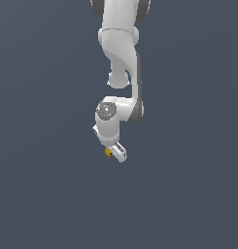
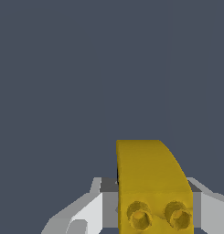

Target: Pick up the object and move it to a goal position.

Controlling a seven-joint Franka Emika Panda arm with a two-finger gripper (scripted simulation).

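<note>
Mustard-yellow and blocky, the object [image 2: 152, 187] fills the near part of the wrist view, with two round studs on the face turned to the camera and a curved edge running away from it. Pale fingers [image 2: 90, 212] flank it on either side, so the tool [image 2: 150, 210] appears clamped on the piece across its width; that grip seems chosen because the flat sides give the pads something square to press on.

From the exterior view, the white arm [image 1: 121, 53] hangs down from above, and the tool [image 1: 114, 151] sits at its low end with the yellow piece [image 1: 108, 152] peeking out on the exterior view's left of the finger. Whether it is lifted or resting on the grey surface [image 1: 188, 194] I cannot tell. No goal marker is visible, so progress cannot be judged.
</note>
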